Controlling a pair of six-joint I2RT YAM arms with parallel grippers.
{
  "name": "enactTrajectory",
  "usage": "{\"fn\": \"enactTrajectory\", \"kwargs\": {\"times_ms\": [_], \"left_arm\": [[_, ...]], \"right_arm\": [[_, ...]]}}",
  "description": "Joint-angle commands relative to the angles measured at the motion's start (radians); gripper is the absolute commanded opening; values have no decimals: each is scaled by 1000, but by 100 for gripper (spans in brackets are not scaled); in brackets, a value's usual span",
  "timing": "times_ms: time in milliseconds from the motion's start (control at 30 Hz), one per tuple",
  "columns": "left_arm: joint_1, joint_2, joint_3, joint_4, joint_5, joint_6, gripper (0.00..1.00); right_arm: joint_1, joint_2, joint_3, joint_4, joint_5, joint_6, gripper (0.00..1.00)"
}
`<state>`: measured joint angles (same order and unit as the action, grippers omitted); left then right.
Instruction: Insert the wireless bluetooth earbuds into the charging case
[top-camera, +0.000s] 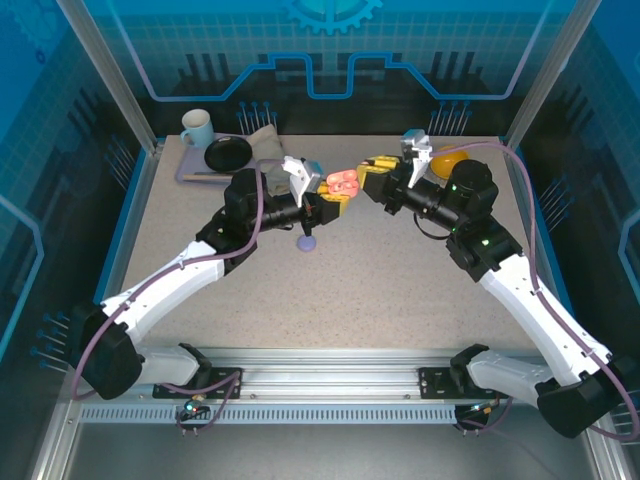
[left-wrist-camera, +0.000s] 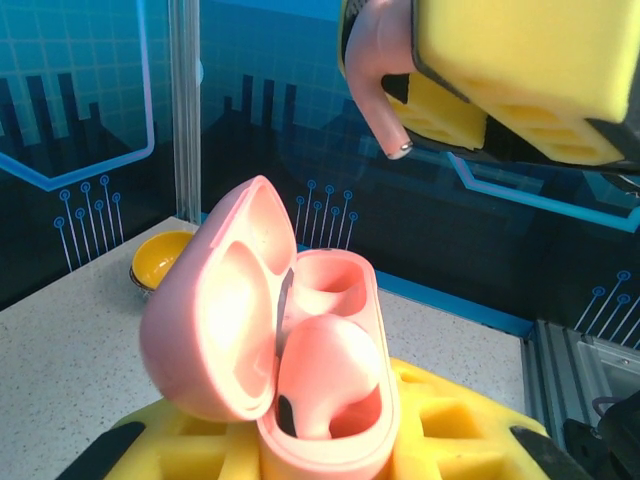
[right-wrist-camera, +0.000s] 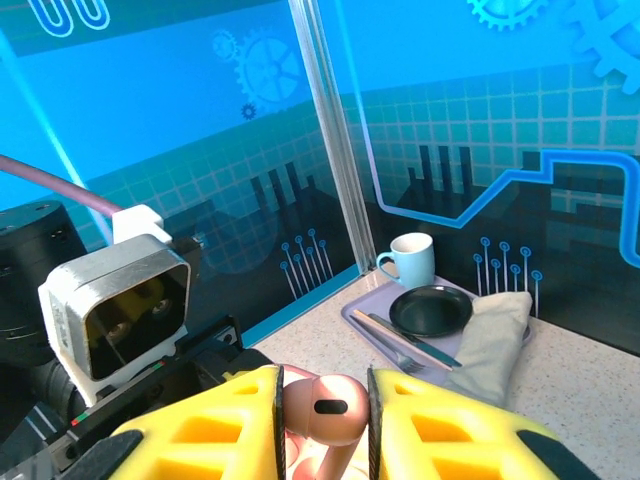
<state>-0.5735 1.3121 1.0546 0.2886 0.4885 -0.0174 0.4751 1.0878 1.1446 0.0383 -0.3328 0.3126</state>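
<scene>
Left wrist view looks into the pink charging case (left-wrist-camera: 215, 330): lid swung open, one seated earbud (left-wrist-camera: 325, 375) in a well, the other well open, and the left pincer (left-wrist-camera: 325, 452) clamped on the case's base. Right wrist view has the right pincer (right-wrist-camera: 322, 425) narrowed on the held earbud (right-wrist-camera: 325, 405), with a mug (right-wrist-camera: 413, 258) and black plate (right-wrist-camera: 430, 310) behind. Top external view adds both pincers tip to tip over the desk (top-camera: 400, 290), a pale purple piece (top-camera: 307, 243) lying on it near the left one.
</scene>
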Motion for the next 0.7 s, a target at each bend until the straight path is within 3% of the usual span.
{"fn": "enactTrajectory", "kwargs": {"times_ms": [0, 667], "left_arm": [[-9, -11, 35, -12, 31, 17, 0], [-12, -31, 45, -17, 33, 11, 0]], "right_arm": [[-8, -17, -8, 15, -37, -22, 26], [3, 12, -41, 22, -55, -26, 24]]}}
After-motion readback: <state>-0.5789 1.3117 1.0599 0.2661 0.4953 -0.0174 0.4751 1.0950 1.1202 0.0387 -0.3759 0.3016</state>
